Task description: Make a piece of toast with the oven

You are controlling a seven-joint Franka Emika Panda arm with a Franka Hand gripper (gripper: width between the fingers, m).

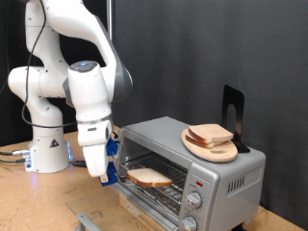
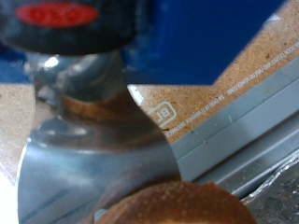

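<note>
Seemingly toast (image 1: 150,177) on spatula blade at oven (image 1: 223,171) opening, fingers (image 1: 109,173) adjacent.

The Franka arm (image 1: 72,72) is glossy white, built of rounded, swollen segments with dark grey bands at the joints. Its thick white base (image 1: 46,144) carries a small triangular warning sticker and a faint blue light low down. The gripper (image 1: 108,173) has blue parts at the fingers. In the wrist view, a blurred silver metal spatula blade shows under its red-marked dark handle.
</note>
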